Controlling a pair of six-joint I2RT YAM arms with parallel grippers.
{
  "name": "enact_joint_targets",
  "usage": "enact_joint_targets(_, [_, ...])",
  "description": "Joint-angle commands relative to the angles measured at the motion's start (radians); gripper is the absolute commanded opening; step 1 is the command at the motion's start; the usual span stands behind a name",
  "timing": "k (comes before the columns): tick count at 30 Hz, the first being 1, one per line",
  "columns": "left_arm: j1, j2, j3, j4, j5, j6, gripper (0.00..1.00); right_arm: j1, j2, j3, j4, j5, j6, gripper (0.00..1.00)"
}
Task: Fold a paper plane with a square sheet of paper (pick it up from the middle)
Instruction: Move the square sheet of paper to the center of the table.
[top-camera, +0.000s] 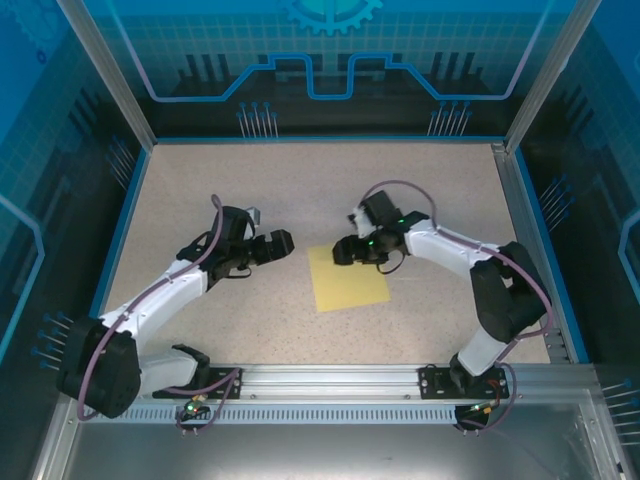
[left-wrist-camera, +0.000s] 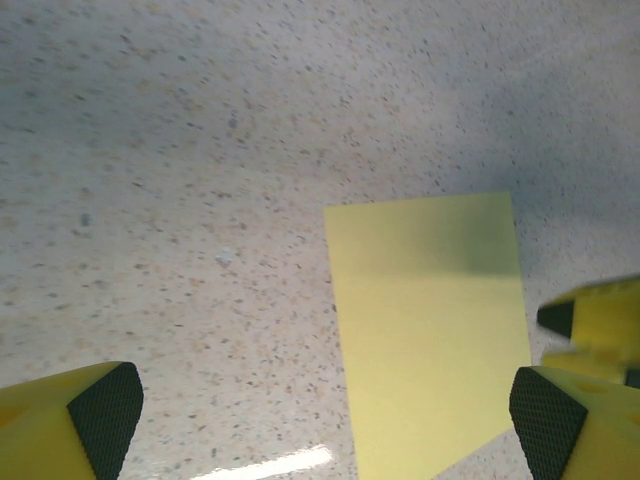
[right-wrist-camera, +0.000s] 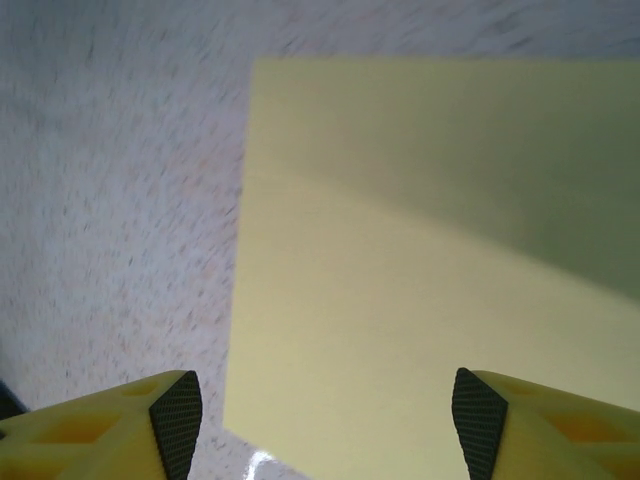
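Mounting rail (top-camera: 330, 380): runs along the bottom of the top view and carries both arm bases. No paper lies on it.

Square sheet of paper (top-camera: 347, 280) (left-wrist-camera: 430, 320) (right-wrist-camera: 420, 250): lies flat on the speckled surface (top-camera: 250, 190), just below and right of centre in the top view. It is plain yellow, all corners are down, and no crease or fold is visible.

Left end effector (top-camera: 284, 242) (left-wrist-camera: 325, 415): jaws wide apart with nothing between them. It sits left of centre in the top view, beside the sheet's left edge and apart from it. In its wrist view the paper takes up the lower right of the frame.

Right end effector (top-camera: 343, 250) (right-wrist-camera: 328, 412): jaws apart and empty, poised at the sheet's upper edge in the top view. In its wrist view one fingertip is over the speckle and the other over the yellow. The pads do not touch the paper.

Far surface: bare speckle up to the blue backdrop at the top of the frame.

Done so far: judging from the layout, only the approach, with both arms brought in around the sheet.

Left to do: the pick-up from the middle, then every fold. The paper plane has not been started, so the task looks to be at its very beginning.

Step in hand: probably the right arm lining up to take the sheet.
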Motion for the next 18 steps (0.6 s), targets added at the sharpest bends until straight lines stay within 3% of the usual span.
enact_joint_targets(1, [-0.04,0.04,0.046,0.028,0.036,-0.014,0.98,-0.057,-0.003,-0.036,0.035,-0.073,0.036,0.7])
enact_joint_targets(7, [-0.087,0.124,0.082,0.063,0.035,-0.05,0.98,-0.081,0.05,-0.014,0.024,-0.094,0.046,0.7])
enact_joint_targets(10, [-0.091,0.155,0.098,0.069,0.032,-0.071,0.98,-0.058,0.071,0.012,-0.006,-0.044,0.039,0.71])
enact_joint_targets(13, [-0.092,0.167,0.1,0.067,0.013,-0.08,0.99,-0.01,0.113,0.088,-0.109,0.076,0.009,0.74])
enact_joint_targets(18, [-0.091,0.139,0.085,0.026,-0.095,-0.103,0.99,0.109,0.185,0.236,-0.31,0.37,-0.042,0.85])
